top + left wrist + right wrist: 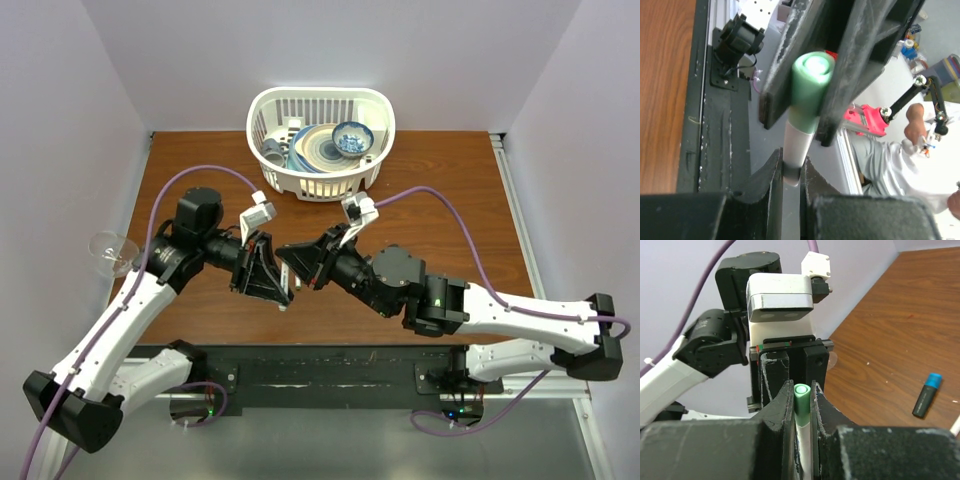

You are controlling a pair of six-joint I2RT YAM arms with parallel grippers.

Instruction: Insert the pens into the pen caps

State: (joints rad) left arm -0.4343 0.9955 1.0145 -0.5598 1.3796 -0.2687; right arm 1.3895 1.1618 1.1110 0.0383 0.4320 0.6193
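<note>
One white pen (pixel 796 145) wears a green cap (pixel 810 85) and is held in the air between both grippers above the table's middle. My left gripper (pixel 791 175) is shut on the pen's white shaft below the cap. My right gripper (pixel 801 395) is shut on the green cap (pixel 802 399), with the white shaft (pixel 804 440) running down between its fingers. In the top view the left gripper (pixel 283 290) and the right gripper (pixel 290 262) meet tip to tip. A white stick end (pixel 955 427) shows at the right wrist view's edge. A second green cap is out of view.
A white basket (pixel 375 110) with plates and a blue bowl stands at the back. A clear glass (pixel 110 250) lies at the table's left edge. A dark marker with a blue cap (pixel 926 396) lies on the wooden table (pixel 450 240).
</note>
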